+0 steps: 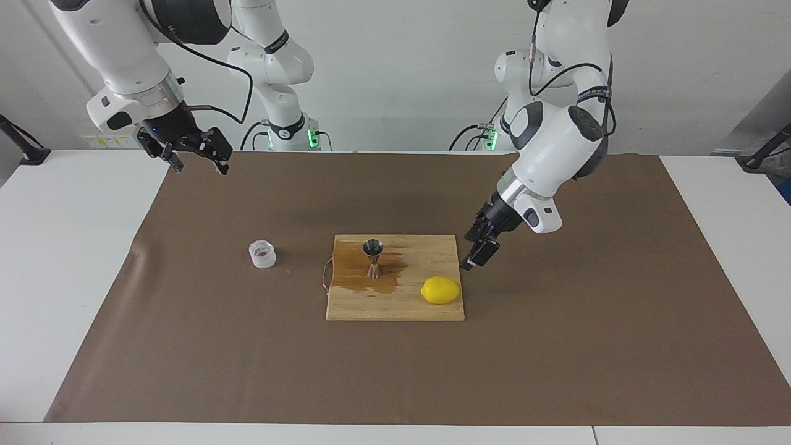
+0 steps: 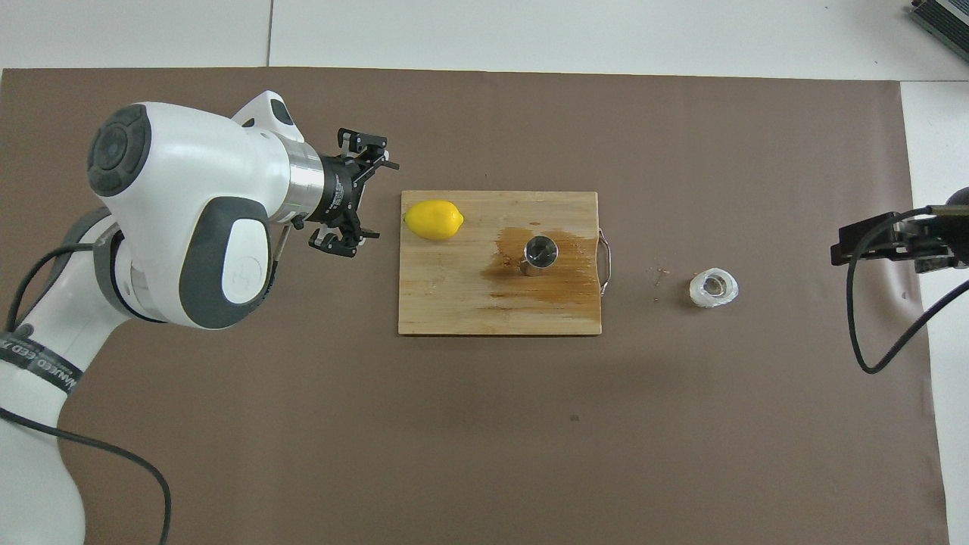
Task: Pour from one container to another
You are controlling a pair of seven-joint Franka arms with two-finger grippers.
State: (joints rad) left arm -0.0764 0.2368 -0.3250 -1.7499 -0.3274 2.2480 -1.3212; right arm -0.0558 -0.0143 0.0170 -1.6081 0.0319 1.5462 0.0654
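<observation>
The white desk (image 1: 74, 259) carries a brown paper mat (image 1: 556, 346). The left pincer (image 1: 479, 247) hangs open, empty, over the mat just beside the wooden cutting board (image 1: 395, 306) (wet-stained), where the shiny steel hourglass jigger (image 1: 372, 257) stands upright. The small clear ribbed cup (image 1: 262, 254) sits toward the right arm's end; the right pincer (image 1: 196, 154) waits open above the mat's edge.

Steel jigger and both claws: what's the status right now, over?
Left gripper open, empty, beside the board. Right gripper open, waiting. Jigger upright on the board; clear cup alone on the mat. Nothing in the way.
</observation>
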